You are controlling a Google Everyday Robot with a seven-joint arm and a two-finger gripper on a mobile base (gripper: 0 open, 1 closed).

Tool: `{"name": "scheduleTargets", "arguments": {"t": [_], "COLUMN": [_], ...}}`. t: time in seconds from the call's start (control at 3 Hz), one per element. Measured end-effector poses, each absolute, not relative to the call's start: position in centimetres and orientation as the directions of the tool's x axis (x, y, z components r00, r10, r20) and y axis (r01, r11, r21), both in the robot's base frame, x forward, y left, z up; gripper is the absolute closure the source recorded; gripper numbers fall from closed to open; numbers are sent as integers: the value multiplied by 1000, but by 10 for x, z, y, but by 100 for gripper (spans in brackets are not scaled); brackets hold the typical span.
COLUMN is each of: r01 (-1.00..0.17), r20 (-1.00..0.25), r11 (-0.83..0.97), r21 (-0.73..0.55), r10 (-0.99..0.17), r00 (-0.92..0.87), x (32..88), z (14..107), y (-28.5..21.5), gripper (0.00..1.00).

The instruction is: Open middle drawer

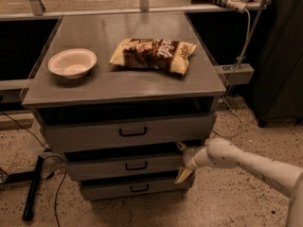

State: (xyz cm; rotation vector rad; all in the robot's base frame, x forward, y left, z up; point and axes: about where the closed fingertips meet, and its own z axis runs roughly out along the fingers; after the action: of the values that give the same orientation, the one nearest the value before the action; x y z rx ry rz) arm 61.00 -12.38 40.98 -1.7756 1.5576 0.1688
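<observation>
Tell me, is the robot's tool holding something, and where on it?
No, it holds nothing. The tool sits against the right end of the middle drawer, away from its black handle, but isn't gripping it.

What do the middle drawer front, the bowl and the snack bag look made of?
The middle drawer: painted metal or laminate, can't tell which; flat matte grey front, black loop handle. The bowl: likely paper or foam; thin rim, dull off-white. The snack bag: plastic film; crinkled, glossy highlights. The pincer sits at the middle drawer's right end; smooth cream shell, probably plastic.
</observation>
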Motion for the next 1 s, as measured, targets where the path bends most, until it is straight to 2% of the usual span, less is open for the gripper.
{"name": "scheduleTargets", "arguments": {"t": [0.33, 0.67, 1.0], "r01": [-895, -895, -895], "r20": [-553, -553, -553], "r11": [27, 27, 27], "r21": [-445, -445, -445], "r10": [-795, -795, -795], "r00": [251, 251, 251], "x": [615, 615, 615], "z": [412, 412, 412], "y": [-125, -125, -125], "gripper": [0, 19, 42]}}
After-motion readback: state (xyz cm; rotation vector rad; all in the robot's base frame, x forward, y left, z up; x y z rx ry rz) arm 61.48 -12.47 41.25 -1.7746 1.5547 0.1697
